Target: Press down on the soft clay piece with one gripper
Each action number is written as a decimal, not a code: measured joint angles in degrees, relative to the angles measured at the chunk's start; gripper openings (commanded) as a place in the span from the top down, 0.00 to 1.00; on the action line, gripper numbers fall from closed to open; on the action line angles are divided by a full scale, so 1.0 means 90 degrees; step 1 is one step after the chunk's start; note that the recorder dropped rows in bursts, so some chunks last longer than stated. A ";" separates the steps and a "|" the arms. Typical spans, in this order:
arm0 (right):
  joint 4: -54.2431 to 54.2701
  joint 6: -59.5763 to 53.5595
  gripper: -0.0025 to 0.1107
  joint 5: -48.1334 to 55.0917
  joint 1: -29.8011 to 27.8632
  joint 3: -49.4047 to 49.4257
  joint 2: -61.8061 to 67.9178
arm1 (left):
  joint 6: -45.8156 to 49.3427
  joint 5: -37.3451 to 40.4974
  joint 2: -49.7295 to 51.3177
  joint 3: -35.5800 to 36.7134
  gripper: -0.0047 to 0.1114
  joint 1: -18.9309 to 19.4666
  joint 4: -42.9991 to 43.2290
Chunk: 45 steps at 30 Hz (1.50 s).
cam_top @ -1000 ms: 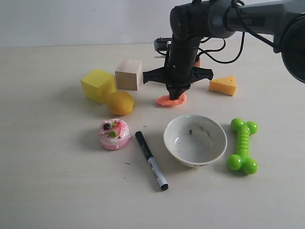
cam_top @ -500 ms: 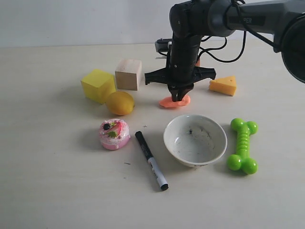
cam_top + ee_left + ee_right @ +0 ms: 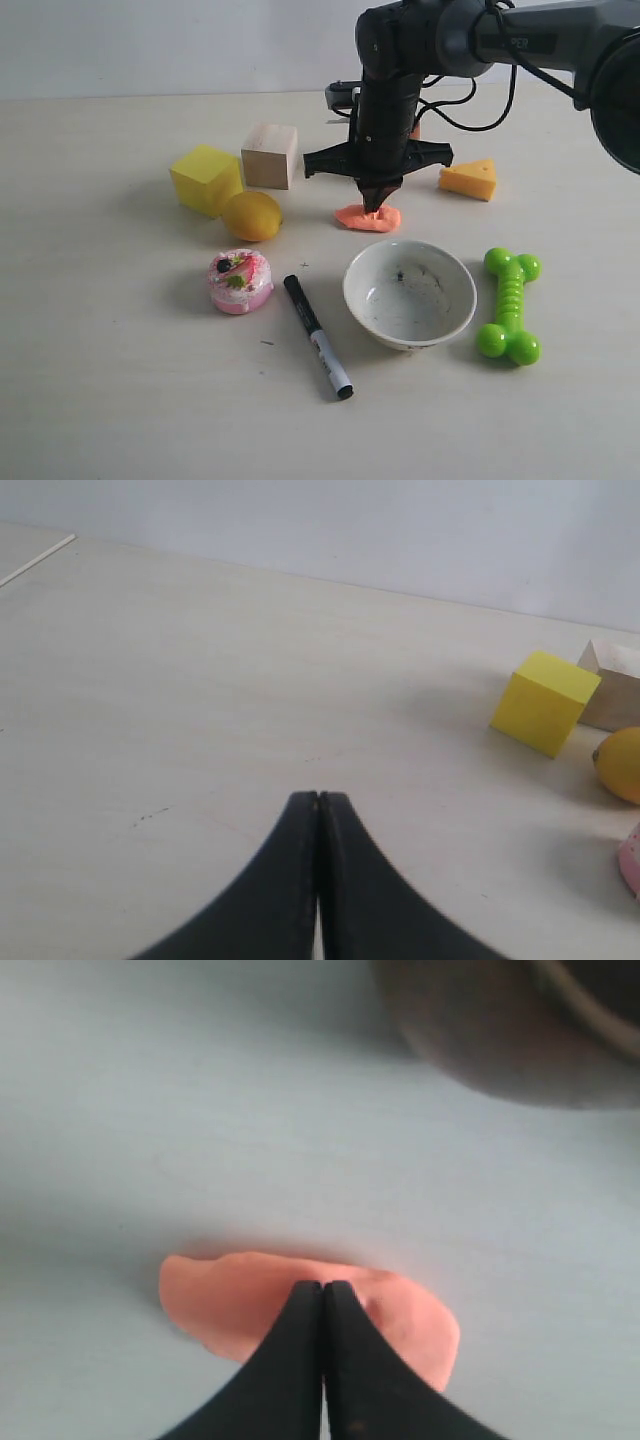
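The soft clay piece (image 3: 368,218) (image 3: 225,1305), a flat salmon-orange lump, lies on the table between the wooden block and the white bowl. My right gripper (image 3: 378,206) (image 3: 322,1286) is shut, its pointed tips together and aimed straight down at the top of the clay; whether they touch it I cannot tell. Nothing is held between them. My left gripper (image 3: 318,797) is shut and empty over bare table, outside the exterior view.
A white bowl (image 3: 410,293) sits just in front of the clay. Around it lie a cheese wedge (image 3: 469,179), green toy bone (image 3: 510,305), black marker (image 3: 317,336), pink cake toy (image 3: 240,280), lemon (image 3: 252,215), yellow cube (image 3: 205,178) and wooden block (image 3: 271,155).
The right gripper has closed fully and shifted slightly right. The clay has shifted right with it and now shows more fully below the tips.
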 measured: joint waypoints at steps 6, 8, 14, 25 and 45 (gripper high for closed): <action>-0.0025 0.0000 0.98 0.0000 0.0000 0.0000 0.0000 | 0.0000 0.0000 0.0000 0.0000 0.96 0.0000 0.0000; -0.0087 0.0000 0.98 0.0012 0.0000 0.0000 0.0000 | 0.0000 0.0000 0.0000 0.0000 0.96 0.0000 0.0000; -0.0029 -0.0531 0.98 0.0006 0.0000 0.0106 -0.0246 | 0.0000 0.0000 0.0000 0.0000 0.96 0.0000 0.0000; 0.0186 -0.0875 0.98 -0.3202 0.0258 0.3240 -0.2880 | 0.0000 0.0000 0.0000 0.0000 0.96 0.0000 0.0000; 0.0311 -0.1199 0.98 -0.4001 0.0301 0.5259 -0.7002 | 0.0000 0.0000 0.0000 0.0000 0.96 0.0000 0.0000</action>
